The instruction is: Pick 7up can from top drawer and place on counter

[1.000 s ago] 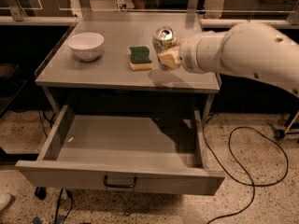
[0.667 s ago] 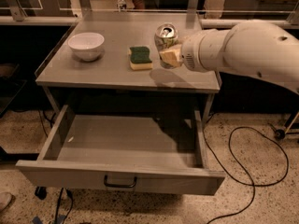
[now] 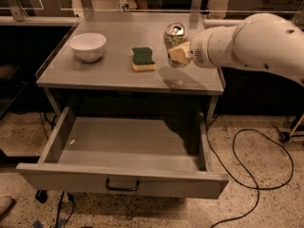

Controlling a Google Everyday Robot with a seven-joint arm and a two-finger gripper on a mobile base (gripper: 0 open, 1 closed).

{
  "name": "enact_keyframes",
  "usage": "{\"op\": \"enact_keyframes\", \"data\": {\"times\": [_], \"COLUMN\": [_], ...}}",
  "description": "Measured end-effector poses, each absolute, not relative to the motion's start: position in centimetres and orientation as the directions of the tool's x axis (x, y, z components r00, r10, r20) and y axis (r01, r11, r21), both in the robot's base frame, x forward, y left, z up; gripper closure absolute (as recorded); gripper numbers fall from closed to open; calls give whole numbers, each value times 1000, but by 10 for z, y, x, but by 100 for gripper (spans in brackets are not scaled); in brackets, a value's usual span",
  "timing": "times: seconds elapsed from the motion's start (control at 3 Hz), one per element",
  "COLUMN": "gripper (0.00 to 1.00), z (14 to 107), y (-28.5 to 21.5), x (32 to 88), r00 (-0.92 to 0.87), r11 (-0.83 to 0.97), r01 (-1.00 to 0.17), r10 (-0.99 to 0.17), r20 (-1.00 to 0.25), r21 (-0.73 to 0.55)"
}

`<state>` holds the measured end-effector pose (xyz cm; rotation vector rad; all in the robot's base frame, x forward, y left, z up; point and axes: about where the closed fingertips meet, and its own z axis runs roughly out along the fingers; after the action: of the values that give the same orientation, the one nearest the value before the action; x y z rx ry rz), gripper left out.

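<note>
The 7up can point(image 3: 174, 39) is upright in my gripper point(image 3: 176, 53), its silver top and pull tab showing. My gripper is shut on the can, with a pale finger point(image 3: 179, 52) across its near side. The can hangs a little above the right part of the counter point(image 3: 114, 68), with its shadow on the surface below. My white arm comes in from the right. The top drawer point(image 3: 123, 148) is pulled fully open below the counter, with nothing visible inside. Its front panel carries a small dark bar handle point(image 3: 122, 186).
A white bowl point(image 3: 88, 46) stands at the counter's left. A green and yellow sponge point(image 3: 143, 59) lies at its middle, just left of the can. A black cable point(image 3: 251, 175) loops on the floor at the right. The open drawer juts out in front.
My gripper has moved the can slightly right over the counter. The bowl, sponge and drawer have not moved.
</note>
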<state>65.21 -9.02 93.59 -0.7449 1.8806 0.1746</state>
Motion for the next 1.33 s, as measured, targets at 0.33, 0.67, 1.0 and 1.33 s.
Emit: {"op": "enact_keyframes", "data": {"times": [0.33,0.67,1.0,1.33], "gripper": [100,100,100,100], "z": [931,918,899,885], "y": [-108,-117,-121,-119], "x": [670,679,682,682], "r00": [-297,-345,-393,-415], "r11": [813,822,819,809], "r01": [-554,-554,-566,-584], "r10": [-393,-370,-366,-369], "r20": [-870,-863,-843,-832], "r21": [-178,-132,-92,-68]}}
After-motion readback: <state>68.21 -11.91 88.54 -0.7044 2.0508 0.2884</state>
